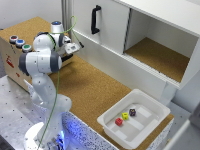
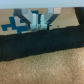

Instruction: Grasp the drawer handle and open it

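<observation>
Your arm is folded at the exterior view's left, its end effector (image 1: 75, 48) held low over the cork surface (image 1: 95, 90); it is clenched shut on nothing. The black drawer handle (image 1: 95, 19) sits upright on the white cabinet front (image 1: 107, 25), well apart from the end effector.

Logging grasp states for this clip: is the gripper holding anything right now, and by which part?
Nothing is visibly held. The gripper is apart from the black handle; its fingers are shut on nothing.
</observation>
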`<move>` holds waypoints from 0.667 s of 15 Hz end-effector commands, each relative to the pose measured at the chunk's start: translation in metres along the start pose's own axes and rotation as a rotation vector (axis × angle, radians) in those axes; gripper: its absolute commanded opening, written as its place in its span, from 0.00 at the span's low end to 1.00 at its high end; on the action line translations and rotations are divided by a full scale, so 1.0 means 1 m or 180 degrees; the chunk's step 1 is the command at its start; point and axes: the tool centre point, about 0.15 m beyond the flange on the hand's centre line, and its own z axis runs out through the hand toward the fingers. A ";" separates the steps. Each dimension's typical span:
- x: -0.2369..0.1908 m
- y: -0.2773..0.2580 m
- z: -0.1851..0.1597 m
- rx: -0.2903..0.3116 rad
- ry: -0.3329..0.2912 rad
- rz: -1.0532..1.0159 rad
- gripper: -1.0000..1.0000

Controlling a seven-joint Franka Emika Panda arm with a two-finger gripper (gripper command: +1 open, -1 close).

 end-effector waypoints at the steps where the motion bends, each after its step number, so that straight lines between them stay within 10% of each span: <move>1: -0.039 0.010 -0.001 -0.0127 0.0168 0.0048 0.00; 10: -0.097 0.019 0.004 0.0065 0.0289 0.0017 0.00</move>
